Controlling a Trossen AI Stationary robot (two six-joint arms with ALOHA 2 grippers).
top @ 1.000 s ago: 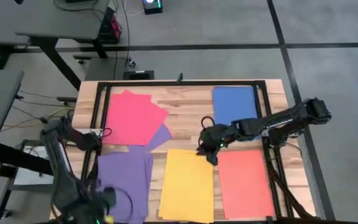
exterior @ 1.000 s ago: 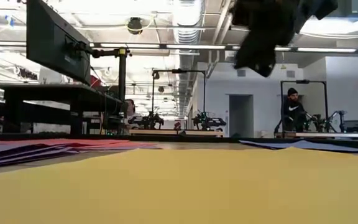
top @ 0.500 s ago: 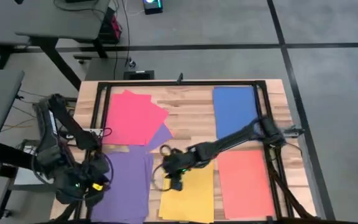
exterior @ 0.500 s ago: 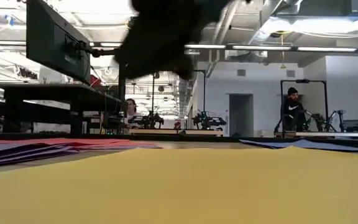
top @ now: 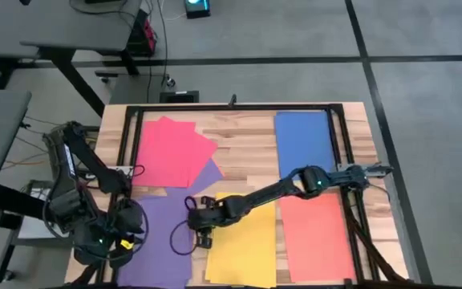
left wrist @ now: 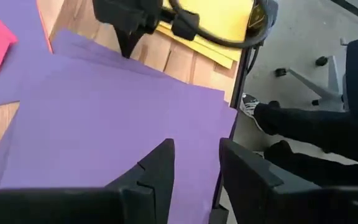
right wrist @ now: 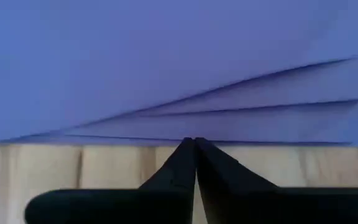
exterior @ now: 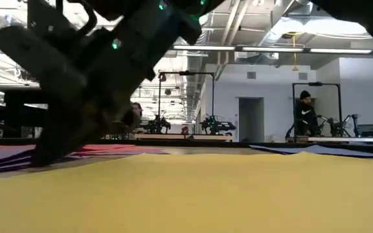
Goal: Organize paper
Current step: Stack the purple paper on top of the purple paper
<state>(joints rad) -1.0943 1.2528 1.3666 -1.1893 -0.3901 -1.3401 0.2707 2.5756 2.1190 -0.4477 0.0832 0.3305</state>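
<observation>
Fingers pinched together, my right gripper [top: 201,235] sits beside the fanned purple paper sheets [top: 160,237]; left gripper [top: 111,250] hangs parted over them. Next I judge nudging edges square.

Illumination is even and diffuse from overhead; ceiling strip lights [exterior: 238,48] glare in the low view. Shadows on the table [top: 239,144] are faint. The right gripper [exterior: 57,145] renders as a dark, defocused silhouette. Ahead of its closed jaws, the purple paper [right wrist: 166,62] appears soft, near-featureless.
</observation>
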